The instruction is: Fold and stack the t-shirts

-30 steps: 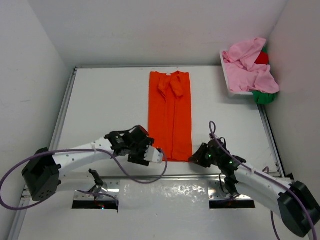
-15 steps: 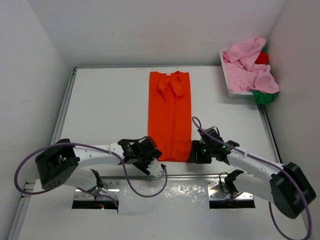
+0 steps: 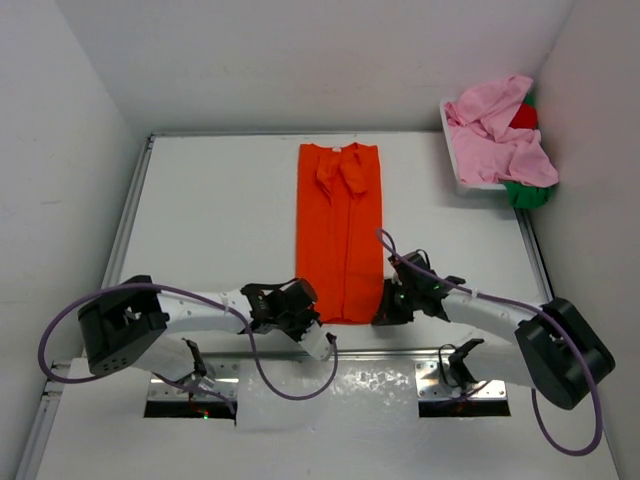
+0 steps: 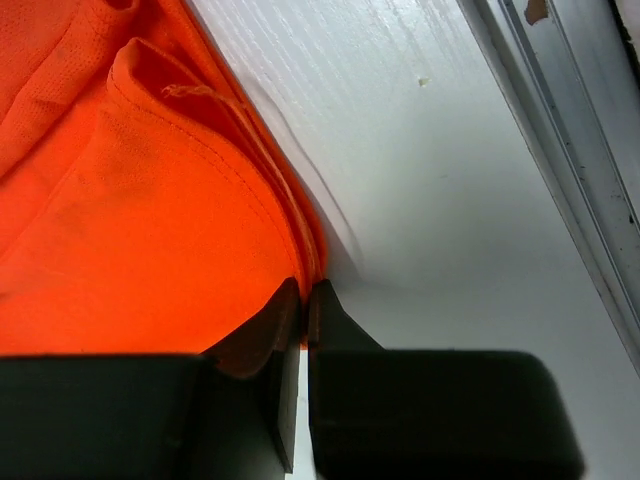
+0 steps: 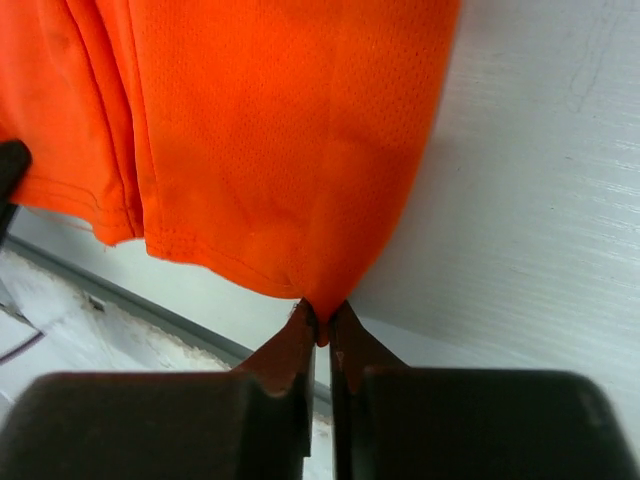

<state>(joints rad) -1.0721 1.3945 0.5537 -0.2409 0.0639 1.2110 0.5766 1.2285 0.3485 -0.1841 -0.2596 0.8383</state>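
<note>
Arms have swung inward, forearms low; only wrist views show left tool [image 4: 305,300] and right tool [image 5: 322,322] pinching hem corners of the orange t-shirt [image 3: 340,235].

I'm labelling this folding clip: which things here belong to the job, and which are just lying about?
Job: orange t-shirt, pinched at its near corners by left gripper and right gripper.
Lying about: pink t-shirt, red t-shirt, green t-shirt, heaped far right; white basket holding that heap.
</note>
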